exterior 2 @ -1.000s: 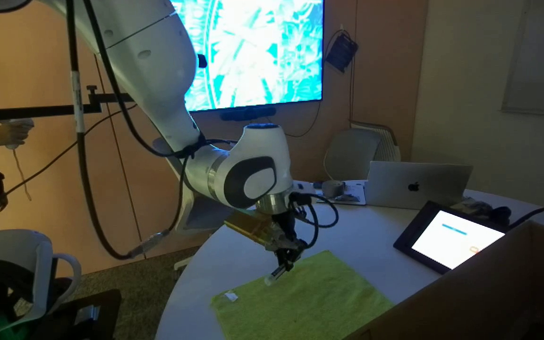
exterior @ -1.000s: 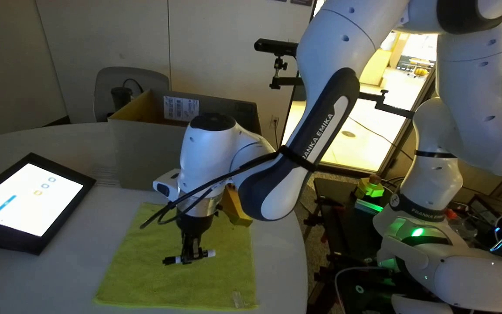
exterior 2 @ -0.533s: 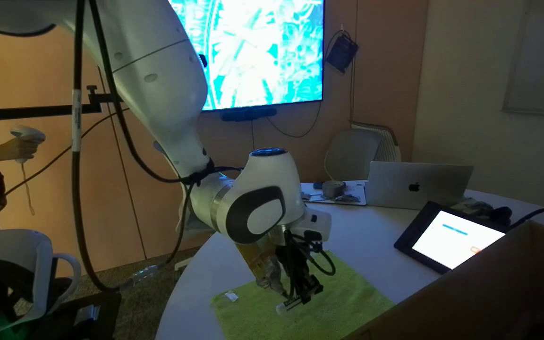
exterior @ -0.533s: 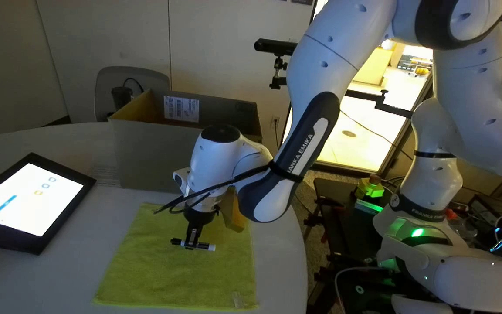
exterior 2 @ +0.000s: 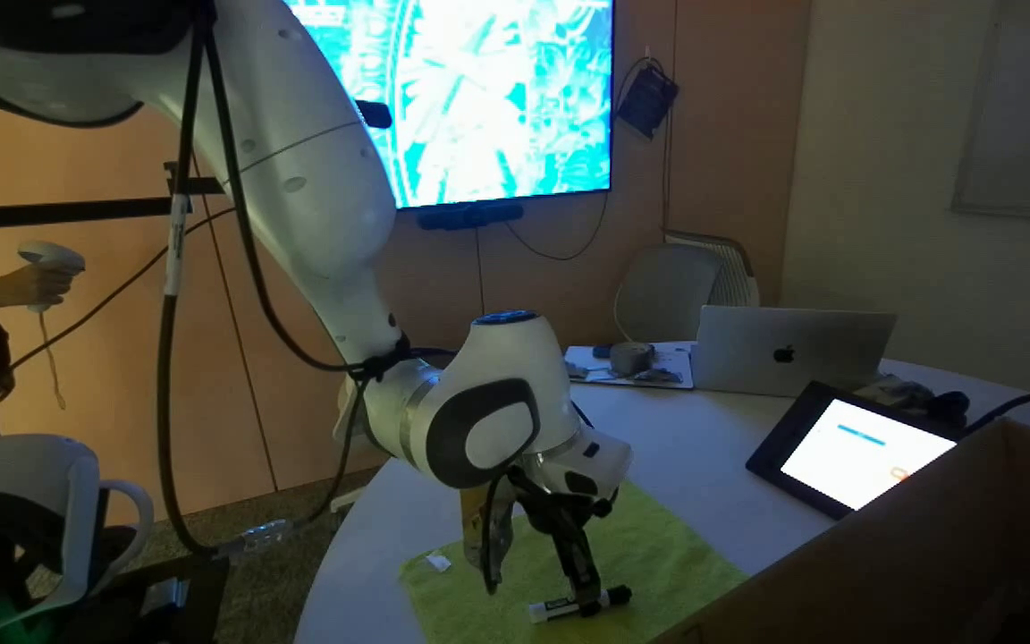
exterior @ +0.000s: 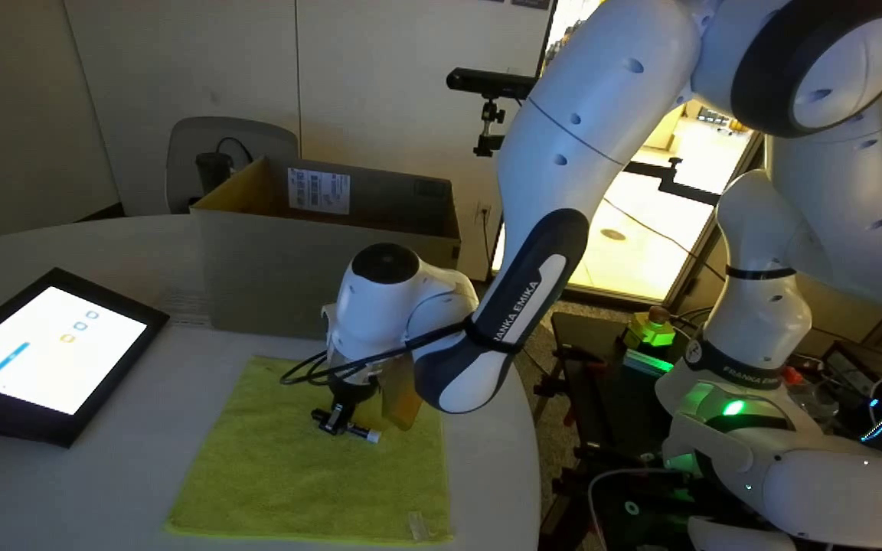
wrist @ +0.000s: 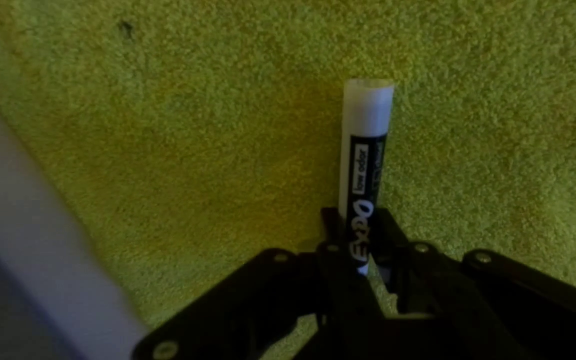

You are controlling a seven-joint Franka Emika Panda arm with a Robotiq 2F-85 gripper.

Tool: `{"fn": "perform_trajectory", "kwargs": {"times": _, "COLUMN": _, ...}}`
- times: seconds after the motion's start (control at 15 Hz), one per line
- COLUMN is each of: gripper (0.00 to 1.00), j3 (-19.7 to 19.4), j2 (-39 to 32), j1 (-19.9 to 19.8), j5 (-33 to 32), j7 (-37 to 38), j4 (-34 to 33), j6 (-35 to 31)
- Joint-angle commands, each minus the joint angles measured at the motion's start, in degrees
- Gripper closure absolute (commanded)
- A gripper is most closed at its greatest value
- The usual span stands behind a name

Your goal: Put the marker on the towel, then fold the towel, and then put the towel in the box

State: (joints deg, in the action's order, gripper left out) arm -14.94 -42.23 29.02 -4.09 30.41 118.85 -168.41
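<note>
nearly closed, the claw (wrist: 358, 225) grips the marker (wrist: 366, 160) mid-barrel, the right hold for what should be a light, stiff, slick stick, with the soft towel (exterior: 311, 490) beneath the claw, though whether the two touch is unclear.

In an exterior view, a chair (exterior 2: 669, 286) stands beyond the table (exterior 2: 685, 447); carpet (exterior 2: 274, 581) shows below the rounded edge; a bright screen (exterior 2: 506, 98) hangs on the tan wall (exterior 2: 730, 161).

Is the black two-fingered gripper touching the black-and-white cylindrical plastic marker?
Touching. The wrist view shows the gripper closed on the marker from both sides, with no gap visible.
</note>
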Motion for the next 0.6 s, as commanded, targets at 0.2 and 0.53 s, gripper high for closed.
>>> {"fn": "perform_trajectory", "kwargs": {"times": 0.2, "gripper": 0.53, "j3": -3.3, "j2": 0.1, "j1": 4.7, "j5": 1.4, "j7": 4.1, "j4": -0.1, "j6": 1.7}}
{"fn": "perform_trajectory", "kwargs": {"times": 0.53, "gripper": 0.12, "j3": -7.8, "j2": 3.0, "j1": 9.7, "j5": 0.0, "j7": 6.8, "j4": 1.8, "j6": 1.1}}
